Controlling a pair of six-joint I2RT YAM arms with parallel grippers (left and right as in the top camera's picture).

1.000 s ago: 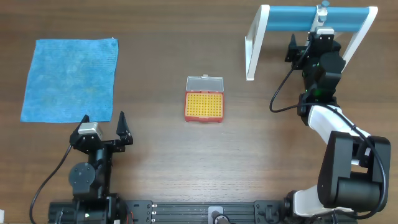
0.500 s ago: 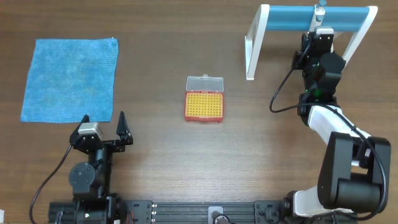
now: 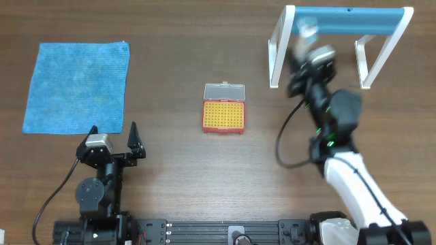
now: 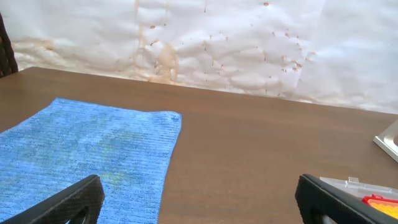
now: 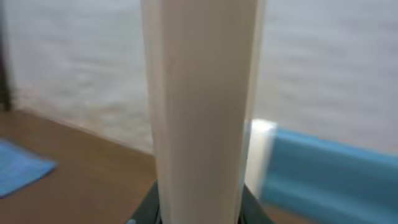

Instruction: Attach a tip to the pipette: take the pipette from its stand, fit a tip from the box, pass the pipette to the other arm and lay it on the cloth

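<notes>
Pipette (image 5: 199,93) clear of stand (image 3: 340,20) — clenched in right jaws.
Yet to come: tip from box (image 3: 223,117), handover to spread-apart left jaws, laying on cloth (image 3: 76,88).

- the right gripper (image 3: 310,51) is smeared in the top view, its outline unclear.
- the pipette (image 5: 199,106) runs off the right wrist view top and bottom, both ends cut off.
- the stand (image 5: 329,174) behind it is blurred.
- the left wrist view's edge cuts the tip box (image 4: 367,188) and the cloth (image 4: 93,143).
</notes>
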